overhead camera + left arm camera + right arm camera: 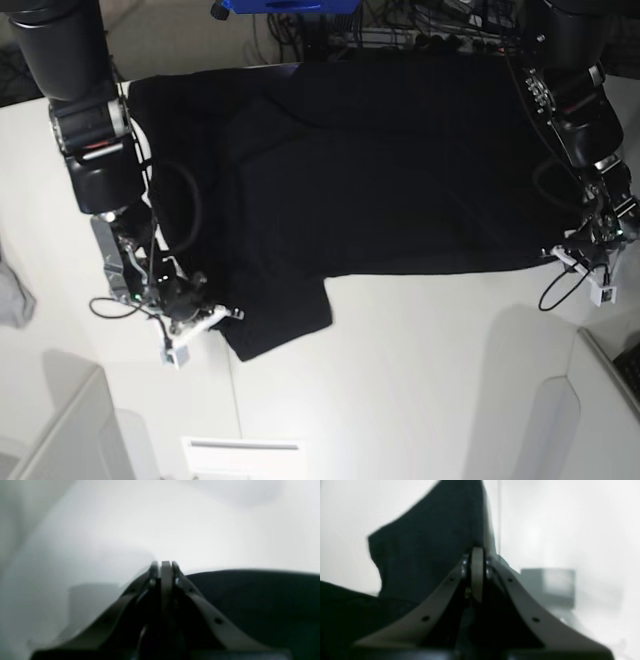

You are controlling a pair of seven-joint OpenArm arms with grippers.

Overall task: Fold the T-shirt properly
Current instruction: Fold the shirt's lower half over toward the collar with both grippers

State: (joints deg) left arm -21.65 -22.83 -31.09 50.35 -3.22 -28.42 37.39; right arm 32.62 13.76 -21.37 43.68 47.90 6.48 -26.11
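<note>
Left gripper (166, 563): jaws pressed together in the left wrist view, tips meeting right at the edge of the black T-shirt (370, 170). In the base view it (575, 255) sits at the hem corner on that view's right. I judge it pinched on the hem, though the blur hides the cloth between the tips.

Right gripper (477, 555): jaws likewise together, with black cloth rising just behind the tips in its wrist view. In the base view it (205, 315) sits at the edge of the sleeve (275, 320), which juts toward the camera at that view's lower left. Taken as a grip on the sleeve edge; the pinch itself is too blurred to confirm.

T-shirt position: spread across the white table (420, 380), plain side up, no print showing. Body lies wide and mostly flat, with some creasing through the middle. A small grey cloth (12, 290) sits at the base view's far left edge, well apart from the work.

Step in hand, as judged: both edges grasped, first fold about to be made.

Next move calls for: lifting both grips together and evenly, carrying the near edge over the body toward the far side, keeping the cloth taut between the arms so the fold line runs straight. Risk: uneven lift skews the fold or drags the whole shirt.
</note>
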